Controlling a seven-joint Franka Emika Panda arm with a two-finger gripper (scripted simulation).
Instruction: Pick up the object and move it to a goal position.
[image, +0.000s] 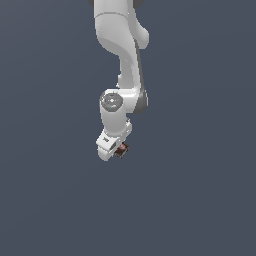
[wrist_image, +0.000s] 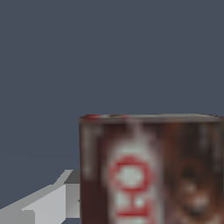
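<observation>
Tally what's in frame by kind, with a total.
Robot arm: 1
Gripper: 1
Small dark box with a red and white label: 1
Total: 3

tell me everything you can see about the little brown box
The box is a small rectangular pack, dark brown-black, with a red and white label whose lettering is too blurred to read. In the exterior view the box looks tiny, peeking out beside the white gripper at the arm's tip. In the wrist view a grey finger meets its side. Whether it rests on anything cannot be told against the plain grey-blue backdrop.
</observation>
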